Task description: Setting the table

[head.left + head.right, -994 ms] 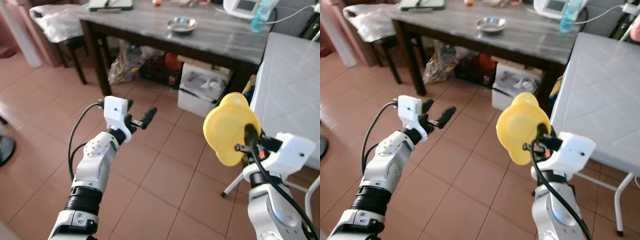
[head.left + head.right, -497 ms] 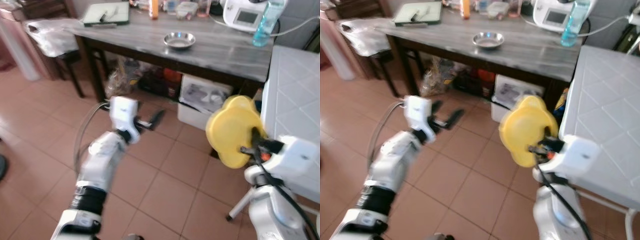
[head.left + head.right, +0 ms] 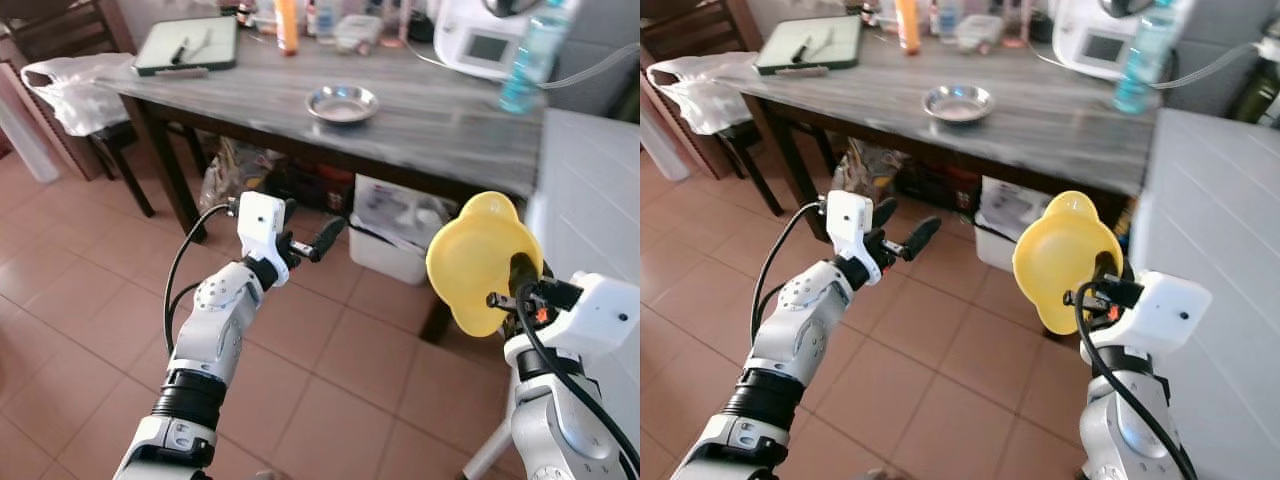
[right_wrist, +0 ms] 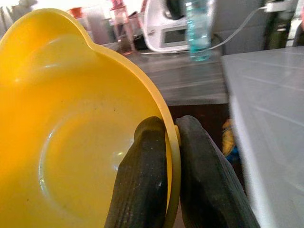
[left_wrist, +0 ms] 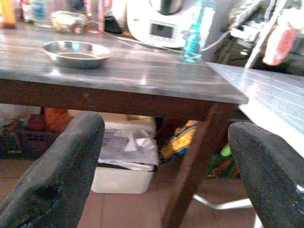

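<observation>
Yellow plastic, a bowl [image 3: 482, 262] was held upright on its edge by the right gripper [image 4: 166, 142], whose two fingers were clamped on the rim, one inside and one outside. It was carried over the tiled floor [image 3: 90, 300], at the near right, beside a white table [image 3: 1230, 230]. The left gripper [image 3: 310, 235] was raised with fingers spread and empty (aimed toward the dark wooden table [image 3: 420, 130]), where a steel dish [image 3: 342, 103] was seen farther off.

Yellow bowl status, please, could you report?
Right gripper pinching yellow bowl by its rim, held aloft. Left gripper open, empty. Dark table ahead.
</observation>
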`<state>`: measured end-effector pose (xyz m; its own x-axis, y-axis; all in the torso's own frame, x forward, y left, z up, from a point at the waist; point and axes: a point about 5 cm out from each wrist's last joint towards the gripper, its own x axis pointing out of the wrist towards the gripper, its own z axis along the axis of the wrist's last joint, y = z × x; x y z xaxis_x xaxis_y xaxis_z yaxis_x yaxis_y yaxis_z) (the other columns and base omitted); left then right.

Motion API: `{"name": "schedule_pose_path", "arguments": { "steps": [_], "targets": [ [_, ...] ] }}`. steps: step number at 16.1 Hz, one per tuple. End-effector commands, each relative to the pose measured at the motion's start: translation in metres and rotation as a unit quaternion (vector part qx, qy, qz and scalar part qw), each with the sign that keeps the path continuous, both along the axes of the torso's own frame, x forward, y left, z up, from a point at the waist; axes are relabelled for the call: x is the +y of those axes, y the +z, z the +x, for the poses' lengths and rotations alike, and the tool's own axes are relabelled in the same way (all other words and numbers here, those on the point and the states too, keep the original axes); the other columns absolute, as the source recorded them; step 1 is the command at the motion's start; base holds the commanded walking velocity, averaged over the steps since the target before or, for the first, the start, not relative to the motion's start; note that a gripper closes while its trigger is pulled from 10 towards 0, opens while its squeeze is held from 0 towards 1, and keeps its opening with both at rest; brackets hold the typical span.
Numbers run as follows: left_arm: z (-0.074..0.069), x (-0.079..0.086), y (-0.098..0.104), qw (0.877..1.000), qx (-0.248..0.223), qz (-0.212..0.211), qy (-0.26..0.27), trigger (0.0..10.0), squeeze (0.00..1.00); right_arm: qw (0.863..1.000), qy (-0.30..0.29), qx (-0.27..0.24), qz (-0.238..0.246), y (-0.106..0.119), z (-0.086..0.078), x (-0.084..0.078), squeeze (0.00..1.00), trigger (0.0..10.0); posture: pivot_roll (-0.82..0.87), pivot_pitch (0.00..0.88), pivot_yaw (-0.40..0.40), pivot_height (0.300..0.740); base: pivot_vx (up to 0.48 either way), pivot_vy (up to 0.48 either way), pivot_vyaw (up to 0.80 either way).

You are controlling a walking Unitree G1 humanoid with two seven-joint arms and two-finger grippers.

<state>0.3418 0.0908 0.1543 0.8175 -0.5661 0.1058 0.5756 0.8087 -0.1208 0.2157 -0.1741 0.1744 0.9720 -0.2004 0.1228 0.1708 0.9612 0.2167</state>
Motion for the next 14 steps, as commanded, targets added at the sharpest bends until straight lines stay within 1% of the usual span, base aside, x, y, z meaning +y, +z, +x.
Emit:
{"name": "schedule_pose_path", "arguments": {
  "steps": [1,4,10,14],
  "targets": [
    [0.002,0.0077,0.0014,1.0,-0.002,0.006,0.012,10.0,0.0,1.0,0.007,-0.009,0.005,0.0032,-0.0007,0.0032,0.0,0.0,0.02,0.124,0.014,0.74,0.458,0.0,0.0],
    [0.0026,0.007,0.0011,1.0,-0.001,0.005,0.013,10.0,0.0,1.0,0.006,-0.009,0.005,0.0034,-0.0009,0.0026,0.0,0.0,0.02,0.124,0.012,0.74,0.433,0.0,0.0],
    [0.0028,0.007,0.0004,1.0,0.0,0.006,0.011,10.0,0.0,1.0,0.005,-0.009,0.006,0.0032,-0.0013,0.0031,0.0,0.0,0.01,0.124,0.018,0.74,0.408,0.252,0.0],
    [0.0025,0.0049,-0.0004,1.0,0.002,0.008,0.007,10.0,0.0,1.0,0.005,-0.008,0.006,0.0028,-0.0019,0.0024,0.0,0.0,0.01,0.123,0.016,0.74,0.356,0.322,0.0]
  ]
}}
